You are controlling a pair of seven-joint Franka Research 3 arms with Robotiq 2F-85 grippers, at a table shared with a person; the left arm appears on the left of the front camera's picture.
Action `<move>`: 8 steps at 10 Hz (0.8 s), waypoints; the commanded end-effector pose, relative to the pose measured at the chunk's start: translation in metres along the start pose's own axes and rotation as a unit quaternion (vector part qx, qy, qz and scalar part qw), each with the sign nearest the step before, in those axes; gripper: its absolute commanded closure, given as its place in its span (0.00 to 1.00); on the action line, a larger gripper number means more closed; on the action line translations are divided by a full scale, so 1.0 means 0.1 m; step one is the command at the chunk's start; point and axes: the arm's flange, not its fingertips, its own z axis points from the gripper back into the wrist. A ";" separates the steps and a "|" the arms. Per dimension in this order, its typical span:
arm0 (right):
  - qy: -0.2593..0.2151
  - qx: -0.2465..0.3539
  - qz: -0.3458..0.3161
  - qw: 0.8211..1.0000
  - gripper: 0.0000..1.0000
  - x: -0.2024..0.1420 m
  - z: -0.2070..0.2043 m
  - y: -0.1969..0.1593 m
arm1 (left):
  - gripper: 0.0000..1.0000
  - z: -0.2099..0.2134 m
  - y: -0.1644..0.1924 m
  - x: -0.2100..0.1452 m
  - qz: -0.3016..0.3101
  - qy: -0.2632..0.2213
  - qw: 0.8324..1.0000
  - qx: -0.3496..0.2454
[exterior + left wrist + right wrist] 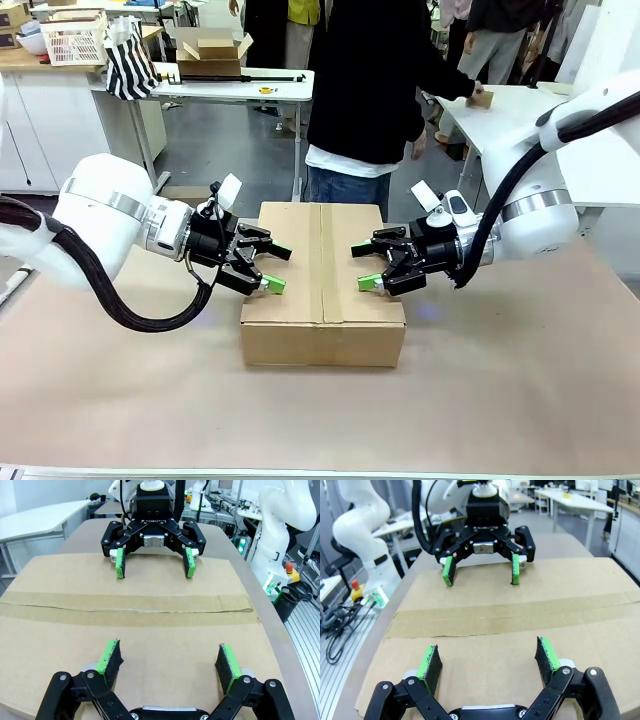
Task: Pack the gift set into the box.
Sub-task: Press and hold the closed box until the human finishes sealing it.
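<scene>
The box (322, 330) lies in the middle of the table with its flaps shut and a strip of brown tape along the top seam (125, 611). My left gripper (280, 268) hovers open over the left half of the lid, green pads apart, holding nothing. Facing it from the other side, my right gripper (364, 266) is also open and empty over the right half. In the left wrist view my own fingers (169, 657) spread above the cardboard (65, 630), with the right gripper (152, 562) opposite. The right wrist view mirrors this: right gripper (487, 660), left gripper (481, 570), box top (560, 605). The gift set is out of view.
A person in a black top (365, 80) stands at the far side behind the box. The brown-covered table (500, 390) has free room around the box. On a far table are a smaller open carton (210, 52), a striped bag (130, 62) and a white grid basket (75, 40).
</scene>
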 end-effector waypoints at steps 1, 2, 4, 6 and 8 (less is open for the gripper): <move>0.001 -0.001 -0.001 1.000 0.00 0.00 0.00 0.01 | 0.00 0.00 -0.02 -0.05 -0.005 -0.001 1.000 -0.003; 0.001 -0.001 -0.001 1.000 0.00 0.00 0.00 0.01 | 0.00 0.00 -0.02 -0.05 -0.005 -0.001 1.000 -0.003; 0.001 -0.001 -0.001 1.000 0.00 0.00 0.00 0.01 | 0.00 0.00 -0.02 -0.05 -0.005 -0.001 1.000 -0.003; 0.001 -0.001 -0.001 1.000 0.00 0.00 0.00 0.01 | 0.00 0.00 -0.02 -0.05 -0.005 -0.001 1.000 -0.003; 0.001 -0.001 -0.001 1.000 0.00 0.00 0.00 0.01 | 0.00 0.00 -0.02 -0.05 -0.005 -0.001 1.000 -0.003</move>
